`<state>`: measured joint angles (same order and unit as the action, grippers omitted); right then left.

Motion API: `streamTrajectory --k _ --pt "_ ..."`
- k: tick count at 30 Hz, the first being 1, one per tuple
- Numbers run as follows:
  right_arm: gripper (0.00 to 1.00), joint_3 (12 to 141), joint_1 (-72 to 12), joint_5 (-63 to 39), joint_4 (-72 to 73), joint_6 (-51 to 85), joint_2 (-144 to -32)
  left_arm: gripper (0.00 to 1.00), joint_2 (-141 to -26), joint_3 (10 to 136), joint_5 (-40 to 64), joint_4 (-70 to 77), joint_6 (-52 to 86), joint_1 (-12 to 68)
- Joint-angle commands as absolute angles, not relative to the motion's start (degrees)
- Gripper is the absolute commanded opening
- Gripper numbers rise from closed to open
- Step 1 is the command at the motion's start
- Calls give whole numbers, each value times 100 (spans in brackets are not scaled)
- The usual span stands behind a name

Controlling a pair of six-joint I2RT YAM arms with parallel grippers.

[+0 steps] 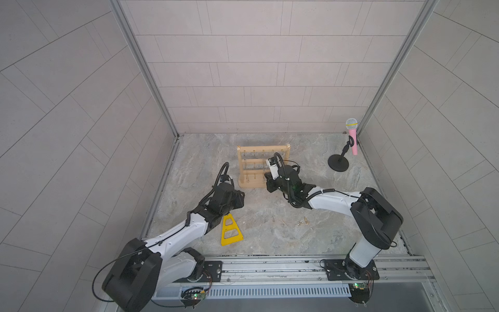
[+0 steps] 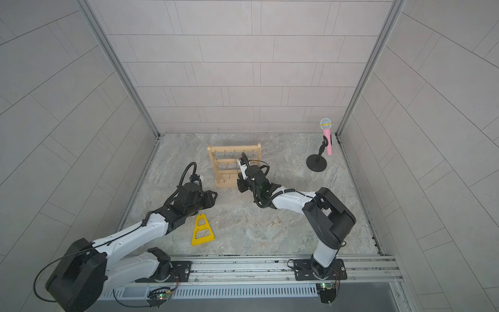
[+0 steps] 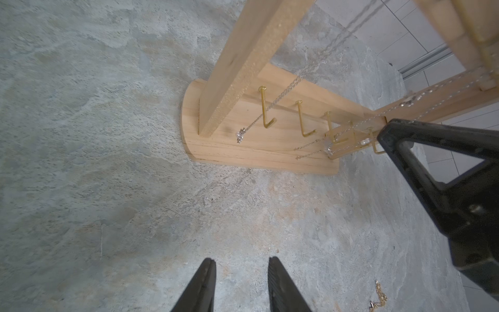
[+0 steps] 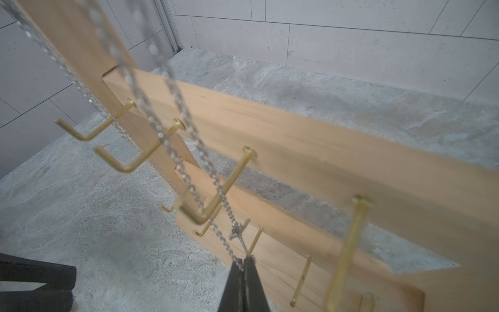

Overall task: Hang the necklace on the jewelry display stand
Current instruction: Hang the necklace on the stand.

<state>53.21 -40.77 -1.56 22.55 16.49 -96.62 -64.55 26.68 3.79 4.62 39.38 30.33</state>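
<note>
Floor (image 3: 135, 189) before the left hand (image 3: 241, 260) lies open; hooks (image 4: 232, 181) and chains (image 4: 189, 128) crowd the jewelry display stand (image 3: 243, 151).

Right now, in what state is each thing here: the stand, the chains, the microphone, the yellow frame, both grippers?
jewelry display stand, upright, a pendant chain hanging on it.
right gripper, shut on the silver necklace.
silver necklace, pulled straight, lower end pinched.
left gripper, open, empty.
gold chain, loose on the table.
pink microphone, clipped in its black stand.
yellow frame, flat on the table.
</note>
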Motion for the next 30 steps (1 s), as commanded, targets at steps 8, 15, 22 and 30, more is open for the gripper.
streamTrajectory --k 8,15,22,30 --pt "3 5407 -4206 -149 2317 1578 -9637 37 -6486 2784 397 606 3912 3004" --pt "4 5484 -4244 -167 2330 1602 -9747 37 -6478 2769 364 593 3918 3004" --pt "5 5533 -4299 -176 2327 1582 -9776 37 -6469 2751 343 597 3920 3001" --pt "9 5664 -4299 -108 2268 1625 -9966 37 -6468 2742 343 598 3920 3003"
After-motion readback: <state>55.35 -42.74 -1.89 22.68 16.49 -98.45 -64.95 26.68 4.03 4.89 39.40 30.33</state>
